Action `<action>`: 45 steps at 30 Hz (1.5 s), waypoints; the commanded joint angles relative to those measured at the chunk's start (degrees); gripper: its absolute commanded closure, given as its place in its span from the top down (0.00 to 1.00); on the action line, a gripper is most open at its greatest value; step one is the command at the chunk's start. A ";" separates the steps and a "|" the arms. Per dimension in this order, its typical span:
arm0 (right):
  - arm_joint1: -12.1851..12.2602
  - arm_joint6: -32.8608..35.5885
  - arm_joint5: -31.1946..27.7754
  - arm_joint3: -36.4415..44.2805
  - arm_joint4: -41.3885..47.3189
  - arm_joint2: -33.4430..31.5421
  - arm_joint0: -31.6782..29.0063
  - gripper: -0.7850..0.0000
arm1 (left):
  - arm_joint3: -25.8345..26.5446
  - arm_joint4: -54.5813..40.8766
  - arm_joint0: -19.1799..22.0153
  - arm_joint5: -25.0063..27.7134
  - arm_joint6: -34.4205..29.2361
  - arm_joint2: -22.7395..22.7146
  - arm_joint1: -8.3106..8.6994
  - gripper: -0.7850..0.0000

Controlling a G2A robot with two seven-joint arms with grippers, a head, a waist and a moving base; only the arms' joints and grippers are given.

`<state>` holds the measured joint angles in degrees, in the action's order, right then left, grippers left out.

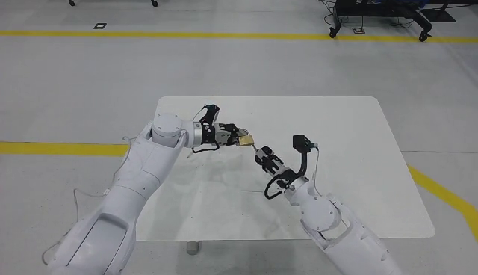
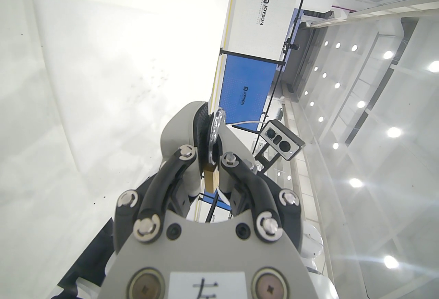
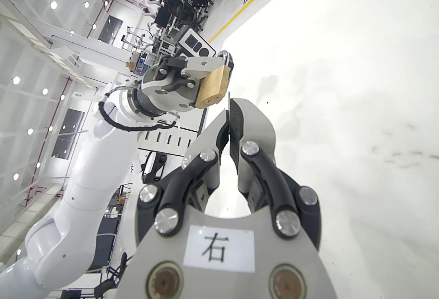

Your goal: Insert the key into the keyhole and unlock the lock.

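A brass padlock [image 1: 245, 140] is held above the middle of the white table [image 1: 358, 125], with my left gripper [image 1: 231, 136] shut on it. In the left wrist view its brass body [image 2: 212, 179] sits between that gripper's [image 2: 210, 132] closed fingers. From the right wrist view, the padlock [image 3: 213, 87] has its keyhole end turned toward my right gripper [image 3: 229, 110]. That gripper is shut on a thin silver key [image 3: 227, 102], whose tip sticks out just beside the lock's lower corner. Seen from above, the right gripper [image 1: 261, 155] is just right of and nearer than the lock.
Both grippers hover over the table's middle, with bare tabletop [image 1: 343, 178] around them. Beyond the table's far edge the floor carries a yellow line [image 1: 224, 34]. A wheeled black rack [image 1: 381, 6] stands far off at the back right.
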<state>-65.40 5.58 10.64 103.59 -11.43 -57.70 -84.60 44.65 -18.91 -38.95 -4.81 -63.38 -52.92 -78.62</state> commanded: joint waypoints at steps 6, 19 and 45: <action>0.26 11.67 -6.20 -0.91 14.76 -5.16 -0.08 0.00 | 0.25 -0.15 -0.20 1.43 1.68 -0.52 0.04 0.00; -0.50 21.44 -6.35 -8.40 32.25 -7.68 4.35 0.00 | 2.98 0.05 -1.98 5.32 5.07 -2.29 0.58 0.00; -2.64 14.94 -7.96 -12.77 34.77 -4.88 7.69 0.00 | 7.55 1.83 -4.89 5.06 9.10 -4.15 1.44 0.00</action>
<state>-67.97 20.75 2.66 90.81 23.48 -62.75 -76.98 52.16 -17.10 -43.81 0.34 -54.35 -57.06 -77.18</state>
